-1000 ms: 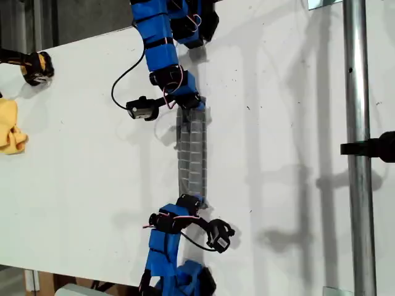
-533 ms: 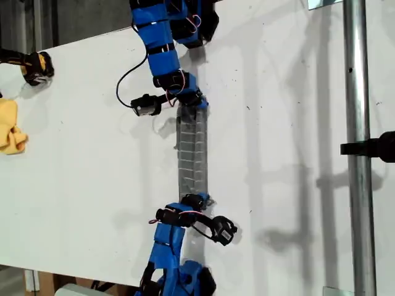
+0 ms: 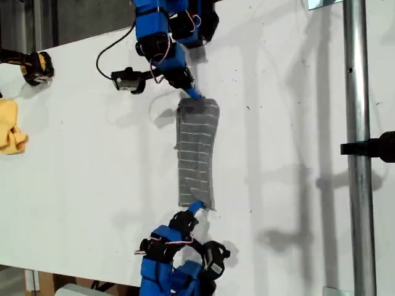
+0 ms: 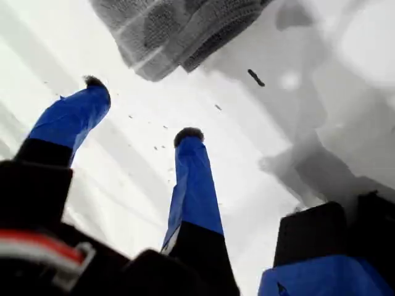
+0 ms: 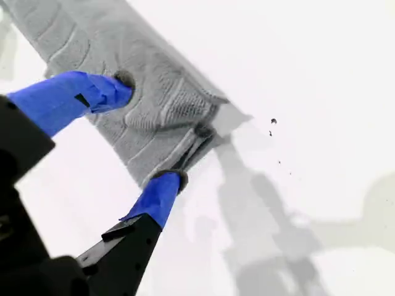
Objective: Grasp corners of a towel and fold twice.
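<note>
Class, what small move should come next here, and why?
Probably close my second gripper on the corner of the towel. Its open fingers already straddle that corner, the towel lies as a long strip, and my first gripper hangs open, short of the cloth.

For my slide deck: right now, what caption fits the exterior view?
Folded grey striped towel lies flat on the white table between two blue arms, both grippers open, released.
</note>
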### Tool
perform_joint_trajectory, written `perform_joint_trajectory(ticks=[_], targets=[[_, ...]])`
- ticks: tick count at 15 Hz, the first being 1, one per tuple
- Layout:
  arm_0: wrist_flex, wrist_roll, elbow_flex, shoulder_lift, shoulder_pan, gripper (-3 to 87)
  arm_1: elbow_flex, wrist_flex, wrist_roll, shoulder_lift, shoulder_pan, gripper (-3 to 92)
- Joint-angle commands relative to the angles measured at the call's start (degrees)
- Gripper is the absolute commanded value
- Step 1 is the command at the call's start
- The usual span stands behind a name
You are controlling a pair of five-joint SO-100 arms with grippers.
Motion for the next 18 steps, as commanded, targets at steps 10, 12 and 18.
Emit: perform_joint_trajectory(ticks=[10, 12, 18], targets=[[-6.2, -7.0, 56.1, 84.6, 0.4, 14.8, 31.2, -1.7, 31.5, 46.9, -10.8, 27.3], [-6.2, -6.7, 57.0, 84.6, -0.1, 14.8, 31.2, -3.6, 31.8, 43.8, -7.6, 30.6], [-4.8, -7.5, 55.9, 84.6, 1.1, 14.5, 8.6, -25.8, 18.9, -27.2, 4.0, 32.6]])
